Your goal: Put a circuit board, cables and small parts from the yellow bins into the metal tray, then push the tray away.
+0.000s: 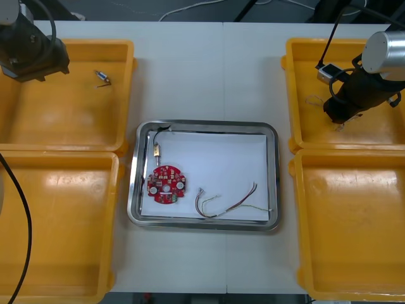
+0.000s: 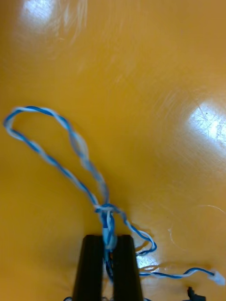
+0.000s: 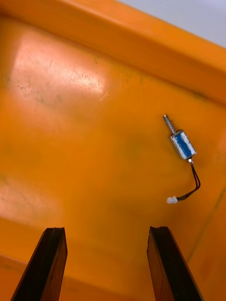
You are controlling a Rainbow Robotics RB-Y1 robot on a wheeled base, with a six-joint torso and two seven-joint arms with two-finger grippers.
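Yellow plastic bins stand in pairs at each side of a light table (image 1: pixel 209 69), with a metal tray (image 1: pixel 133 190) between them. At the far left, the left arm reaches over the far-left bin (image 1: pixel 69 44). The left gripper (image 3: pixel 106 230) hangs above the bin floor with its black fingers (image 3: pixel 52 258) spread wide and nothing between them. A loose small metal part (image 3: pixel 181 143) lies on the bin floor beyond the fingers, apart from them; it has a blue body and a short black lead ending in a white plug. The near-left bin (image 1: pixel 57 158) sits in front. The tray is white inside. Along its left side lie a black cable (image 1: pixel 155 133), a second small part (image 1: pixel 155 151) and, just below that, a round red circuit board (image 1: pixel 167 185). Red and yellow cables (image 1: pixel 228 202) sprawl along the tray's near edge, right of the board. At the far right, the right arm dips into the far-right bin (image 1: pixel 297 95). The right gripper (image 2: pixel 109 240) is clamped on a twisted blue and white cable (image 2: pixel 79 145), pinched at the knot where the loop crosses itself, with the loop lying on the bin floor beyond the fingertips. The near-right bin (image 1: pixel 297 190) sits in front.
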